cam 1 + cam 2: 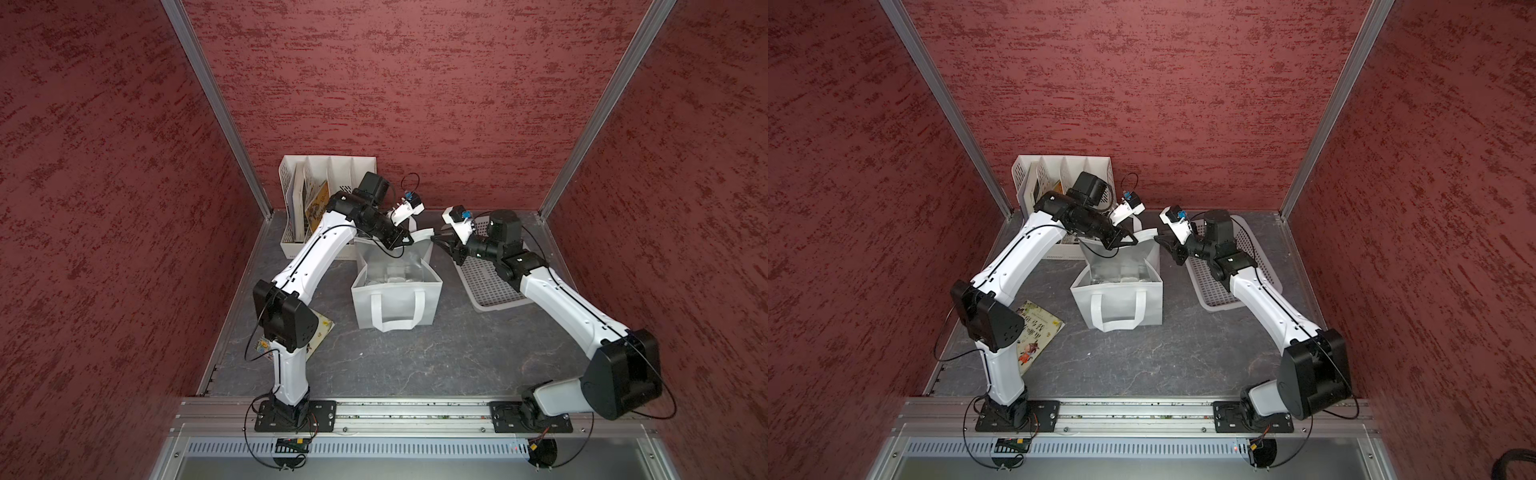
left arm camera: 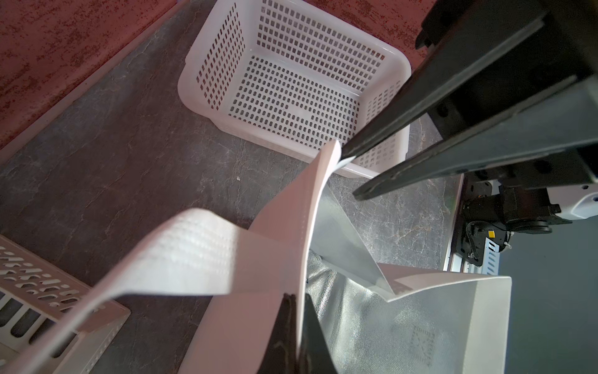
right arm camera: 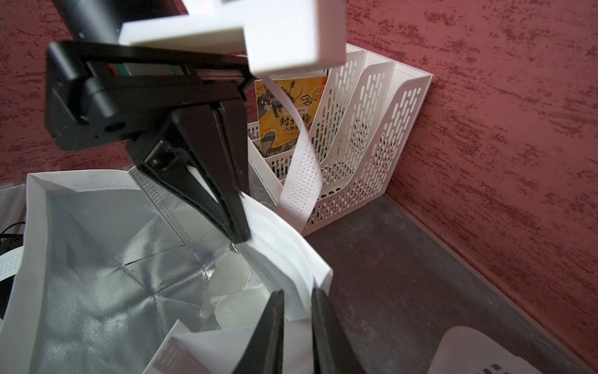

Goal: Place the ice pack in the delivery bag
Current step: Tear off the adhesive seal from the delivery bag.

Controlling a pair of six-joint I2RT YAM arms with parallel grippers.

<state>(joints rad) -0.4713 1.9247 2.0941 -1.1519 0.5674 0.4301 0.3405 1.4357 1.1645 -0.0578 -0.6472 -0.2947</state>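
The white delivery bag [image 1: 395, 307] [image 1: 1117, 301] stands mid-table with its mouth open and its silver foil lining showing. The pale, translucent ice pack [image 3: 231, 278] [image 1: 394, 276] lies on the bag's floor. My left gripper [image 2: 296, 296] [image 1: 401, 245] is shut on the bag's far rim, with one finger inside and one outside. My right gripper [image 3: 297, 291] [image 1: 436, 239] straddles the bag's far right corner. Its jaws are narrowly apart, with the folded rim between them. In the left wrist view, table still shows between the right gripper's fingers [image 2: 388, 129].
A white perforated basket [image 1: 490, 286] [image 2: 291, 84] sits right of the bag, under my right arm. A white slotted file rack [image 1: 328, 166] [image 3: 372, 129] holding books stands at the back left. A picture book [image 1: 1038, 332] lies flat beside my left arm.
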